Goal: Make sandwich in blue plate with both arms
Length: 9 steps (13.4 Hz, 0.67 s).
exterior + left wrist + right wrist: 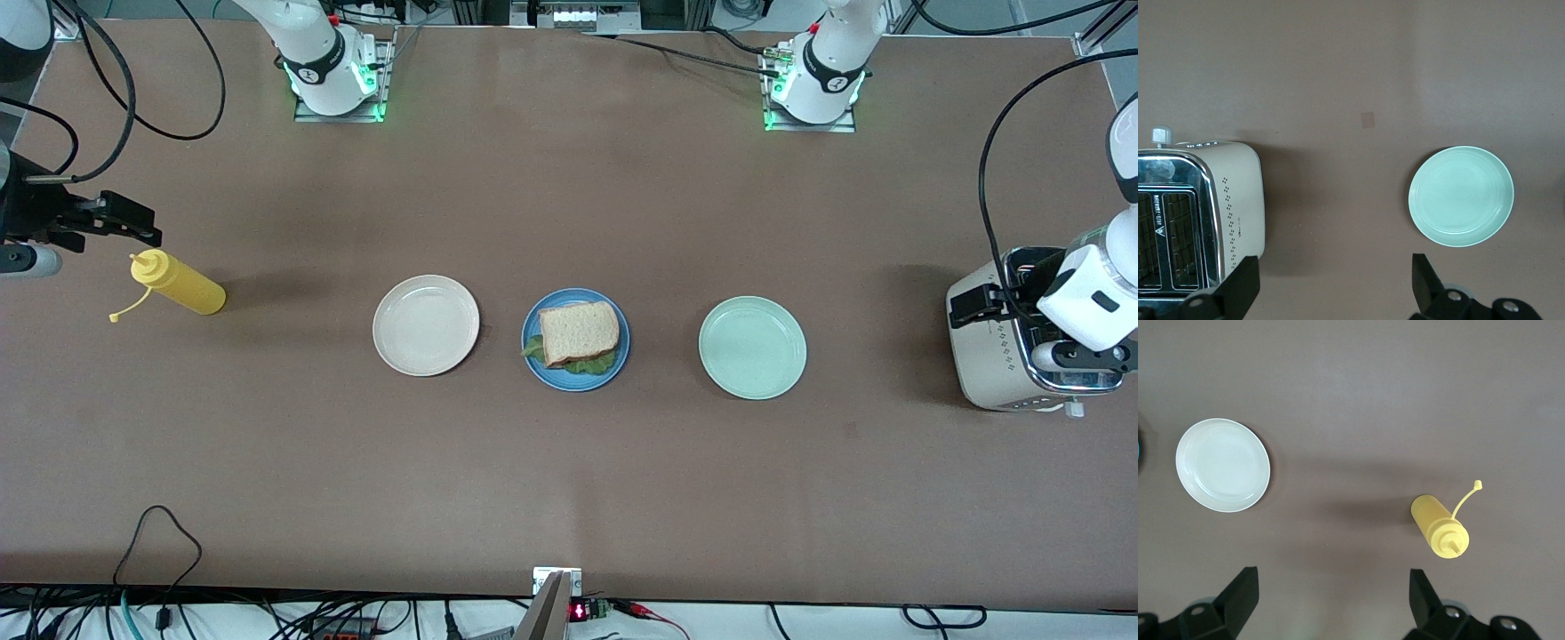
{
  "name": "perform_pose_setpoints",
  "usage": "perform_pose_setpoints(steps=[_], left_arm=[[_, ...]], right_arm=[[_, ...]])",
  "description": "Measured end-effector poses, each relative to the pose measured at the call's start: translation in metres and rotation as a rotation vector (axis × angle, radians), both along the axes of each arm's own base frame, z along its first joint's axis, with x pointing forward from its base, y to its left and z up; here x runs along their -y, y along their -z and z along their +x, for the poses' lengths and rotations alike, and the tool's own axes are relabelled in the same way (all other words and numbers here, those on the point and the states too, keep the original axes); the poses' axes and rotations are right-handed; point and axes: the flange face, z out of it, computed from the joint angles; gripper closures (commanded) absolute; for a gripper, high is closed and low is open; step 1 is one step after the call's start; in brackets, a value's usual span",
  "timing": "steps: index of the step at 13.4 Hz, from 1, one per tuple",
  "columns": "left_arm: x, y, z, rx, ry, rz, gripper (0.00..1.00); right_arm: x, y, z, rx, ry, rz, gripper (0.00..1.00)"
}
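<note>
- On the desk (pixel 569 498), midway between the 2 arms' ends, the blue plate (pixel 535 356) is sitting between a cream plate (pixel 426 324) and a pale green plate (pixel 752 348), and the sandwich (pixel 578 333) is lying on it.
- Its top slice is looking squarish and tan with a brown crust, and ruffled green lettuce is peeking out at the edge nearer the front camera.
- Over the desk beside a yellow squeeze bottle (pixel 178 284), the right gripper (pixel 1331 600) is hovering with its fingers spread apart, holding nothing.
- Above a toaster (pixel 1005 356), the left gripper (pixel 1335 283) is hanging with fingers equally wide and empty.
- Both are standing well apart from the plate, about equally so; the sandwich is looking assembled to me.
</note>
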Motion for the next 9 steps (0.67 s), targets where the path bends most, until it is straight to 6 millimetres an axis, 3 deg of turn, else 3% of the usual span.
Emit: perform_pose_setpoints(steps=[2,5,9], left_arm=[[0.001,-0.001,0.0,-0.002,-0.001,-0.008,0.0],[-0.015,-0.002,-0.001,0.002,-0.027,-0.02,0.0],[-0.01,-0.032,-0.01,0.048,-0.032,-0.026,0.0]], right_arm=[[0.001,-0.001,0.0,-0.001,0.001,0.0,0.0],[0.001,-0.002,-0.001,-0.002,0.002,0.0,0.0],[0.001,-0.002,-0.001,-0.004,0.002,0.0,0.0]])
